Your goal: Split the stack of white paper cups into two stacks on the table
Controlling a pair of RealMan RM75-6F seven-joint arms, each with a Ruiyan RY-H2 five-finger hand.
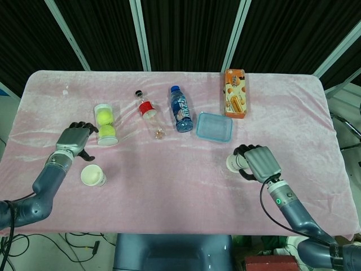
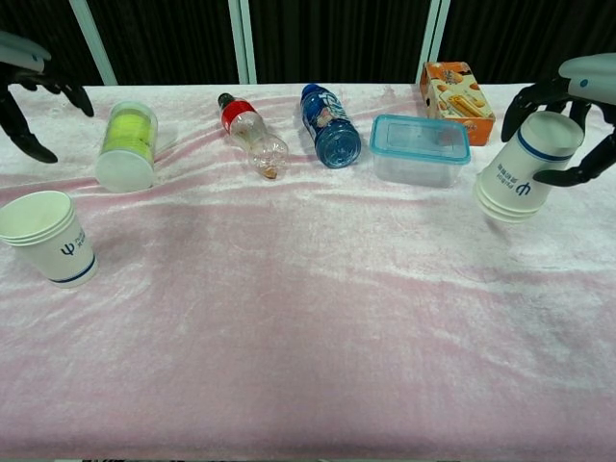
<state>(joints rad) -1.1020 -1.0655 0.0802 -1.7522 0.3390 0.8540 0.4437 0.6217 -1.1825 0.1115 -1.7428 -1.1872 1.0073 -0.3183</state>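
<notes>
One stack of white paper cups [image 2: 48, 237] [image 1: 93, 175] stands upright on the pink cloth at the front left, with nothing touching it. My left hand [image 1: 75, 138] [image 2: 29, 89] hovers behind it, fingers apart and empty. My right hand [image 1: 256, 163] [image 2: 577, 106] grips the other stack of white cups [image 2: 527, 168] [image 1: 233, 162], tilted and lifted a little off the cloth at the right.
A tennis-ball tube [image 2: 125, 144], a red-labelled clear bottle [image 2: 252, 135], a blue bottle [image 2: 328, 125], a clear lidded container [image 2: 420, 148] and an orange snack box [image 2: 455, 89] lie across the back half of the pink table [image 2: 308, 337].
</notes>
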